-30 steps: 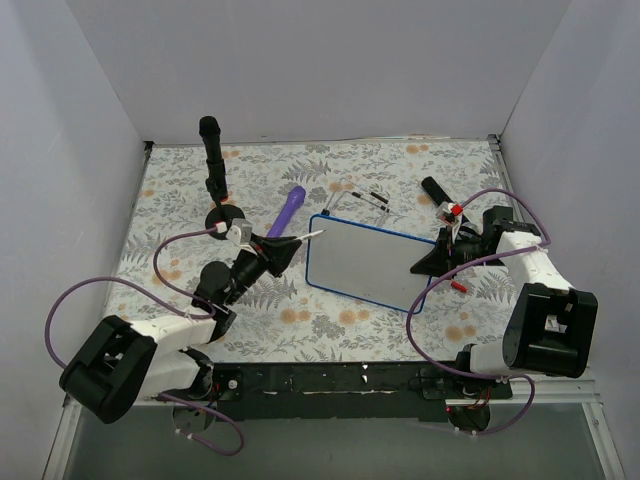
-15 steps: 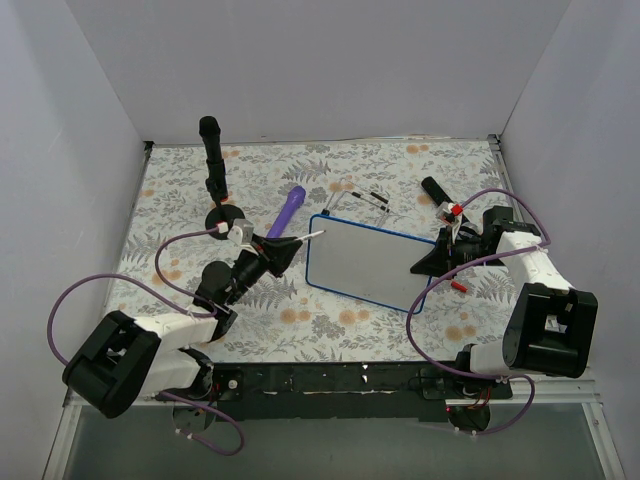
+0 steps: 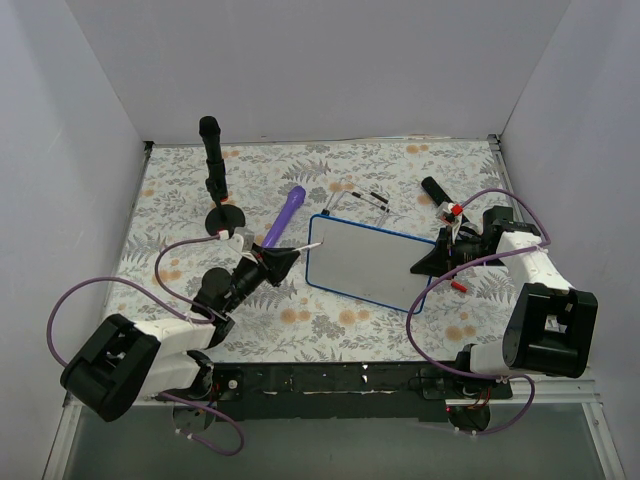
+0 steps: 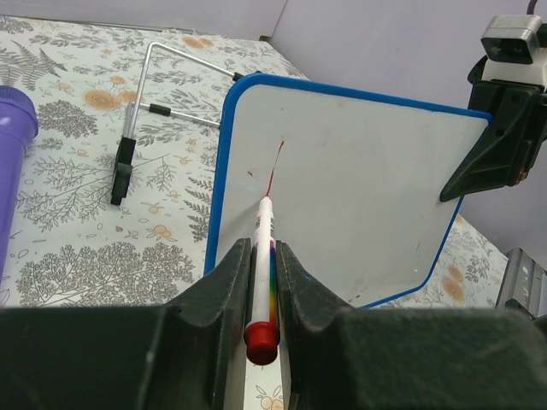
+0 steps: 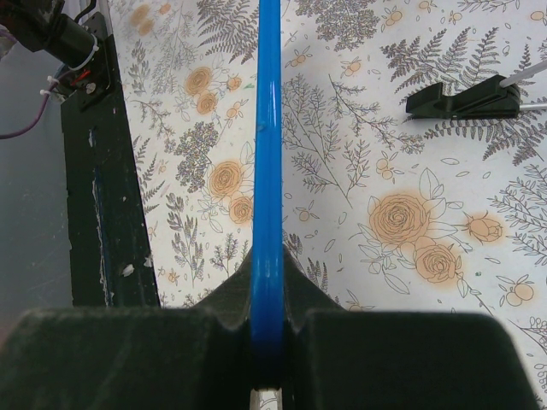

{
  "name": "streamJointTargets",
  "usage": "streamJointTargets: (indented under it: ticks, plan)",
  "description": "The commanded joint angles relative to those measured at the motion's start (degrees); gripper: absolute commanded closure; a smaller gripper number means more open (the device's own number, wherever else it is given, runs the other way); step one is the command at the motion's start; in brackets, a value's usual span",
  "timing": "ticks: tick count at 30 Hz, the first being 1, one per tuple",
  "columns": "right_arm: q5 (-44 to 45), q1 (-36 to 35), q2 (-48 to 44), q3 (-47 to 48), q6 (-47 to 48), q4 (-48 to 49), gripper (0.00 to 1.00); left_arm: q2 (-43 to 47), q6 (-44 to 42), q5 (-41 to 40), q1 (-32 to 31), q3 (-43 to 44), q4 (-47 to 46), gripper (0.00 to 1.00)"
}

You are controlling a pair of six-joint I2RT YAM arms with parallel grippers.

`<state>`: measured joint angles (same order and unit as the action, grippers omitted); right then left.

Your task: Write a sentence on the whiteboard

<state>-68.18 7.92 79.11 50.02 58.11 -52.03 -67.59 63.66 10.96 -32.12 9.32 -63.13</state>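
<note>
The whiteboard (image 3: 370,262) with its blue rim lies tilted mid-table. My left gripper (image 3: 285,258) is shut on a white marker (image 4: 262,224) with a red end cap. The marker's tip touches the board near its left edge. Only one short red stroke (image 4: 275,166) shows on the board (image 4: 359,196); no written sentence is visible. My right gripper (image 3: 428,262) is shut on the board's right edge and shows in the left wrist view (image 4: 487,162). In the right wrist view the blue rim (image 5: 267,154) runs straight up from between the closed fingers (image 5: 231,295).
A purple cylinder (image 3: 287,212) lies left of the board. A black stand (image 3: 212,160) rises at the back left. A bent wire piece with black clips (image 3: 360,195) lies behind the board. A black and red item (image 3: 442,198) sits at the back right.
My left gripper has shifted slightly nearer, drawing the marker tip down the board's left part. The right arm and the board have not moved.
</note>
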Motion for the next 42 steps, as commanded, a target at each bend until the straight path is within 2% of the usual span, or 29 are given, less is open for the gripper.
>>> streamJointTargets:
  ticks: [1, 22, 33, 42]
  plan:
    - [0.51, 0.34, -1.59, -0.01, 1.13, 1.05, 0.99, 1.59, -1.08, -0.06, -0.31, -1.50, 0.47, 1.00]
    - [0.51, 0.25, -1.68, -0.19, 1.13, 1.05, 0.99, -3.07, -1.34, 3.63, -0.31, 8.08, 0.73, 1.00]
    - [0.51, 0.34, -1.33, -0.10, 1.48, 0.79, 0.99, 6.50, -1.08, 2.05, -0.31, 0.44, 3.19, 1.00]
    - [0.59, 0.25, -1.50, -0.27, 1.40, 0.79, 0.99, 3.88, -1.69, 1.61, -0.31, 0.17, 2.49, 1.00]
